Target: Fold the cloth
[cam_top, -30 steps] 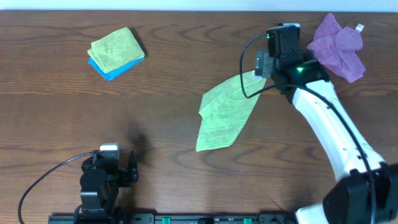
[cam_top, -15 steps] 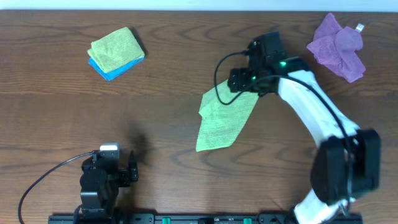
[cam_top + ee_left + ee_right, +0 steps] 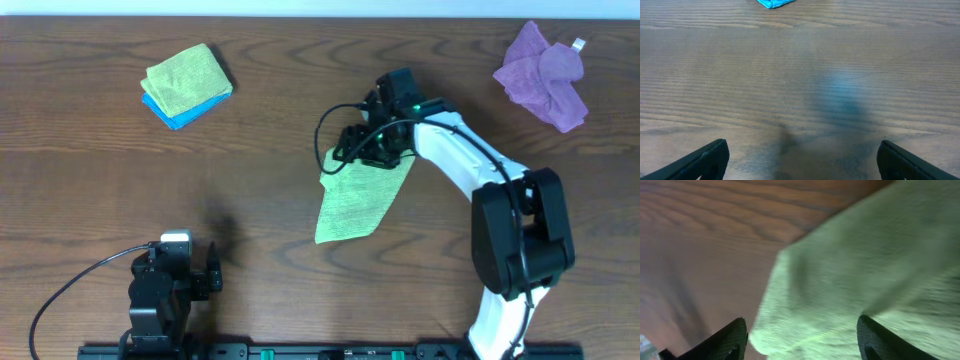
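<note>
- Tabletop (image 3: 100, 200): wood, carries all items.
- Green cloth (image 3: 352, 205): just off centre twd 3 o'clock. Long wedge running 1 to 7 o'clock, rumpled at the top end, edges not squared. Fold looks early, def. not finished.
- Purple cloth (image 3: 545, 72): bunched at 2 o'clock corner, unfolded.
- Folded stack (image 3: 187, 85): green over blue, 10 o'clock, looks done.
- Right gripper (image 3: 801, 330): over the green cloth's 12 o'clock end. Jaws spread wide, fabric beneath, nothing pinched as far as visible.
- Left gripper (image 3: 802, 155): at 7 o'clock, well apart from the green cloth, jaws wide, empty.
- Left to do, prob.: grab an edge, bring it over, flatten.
</note>
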You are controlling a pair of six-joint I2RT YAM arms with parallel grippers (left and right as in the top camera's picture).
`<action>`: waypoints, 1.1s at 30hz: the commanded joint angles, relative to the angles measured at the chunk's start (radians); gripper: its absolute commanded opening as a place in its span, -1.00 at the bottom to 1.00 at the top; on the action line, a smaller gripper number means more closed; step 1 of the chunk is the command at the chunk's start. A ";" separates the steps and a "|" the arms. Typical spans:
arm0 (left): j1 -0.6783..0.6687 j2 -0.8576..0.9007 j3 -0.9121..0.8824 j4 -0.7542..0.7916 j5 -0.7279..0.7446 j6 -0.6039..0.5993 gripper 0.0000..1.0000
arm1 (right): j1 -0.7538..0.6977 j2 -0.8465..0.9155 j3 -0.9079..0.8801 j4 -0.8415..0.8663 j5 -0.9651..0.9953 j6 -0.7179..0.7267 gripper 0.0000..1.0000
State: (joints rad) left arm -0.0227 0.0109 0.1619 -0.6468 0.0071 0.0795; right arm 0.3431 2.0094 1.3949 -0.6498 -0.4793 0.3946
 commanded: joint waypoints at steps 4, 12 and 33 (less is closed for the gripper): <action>0.003 -0.007 -0.007 -0.004 -0.015 0.010 0.91 | 0.053 0.023 -0.002 0.011 -0.018 0.024 0.38; 0.003 -0.007 -0.007 -0.004 -0.015 0.010 0.91 | 0.063 0.039 -0.002 0.014 0.010 0.024 0.24; 0.003 -0.007 -0.007 -0.004 -0.015 0.010 0.91 | 0.079 0.046 -0.002 0.050 0.090 0.008 -0.02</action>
State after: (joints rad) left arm -0.0227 0.0109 0.1619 -0.6468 0.0071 0.0795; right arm 0.4019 2.0357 1.3949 -0.6056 -0.4099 0.4129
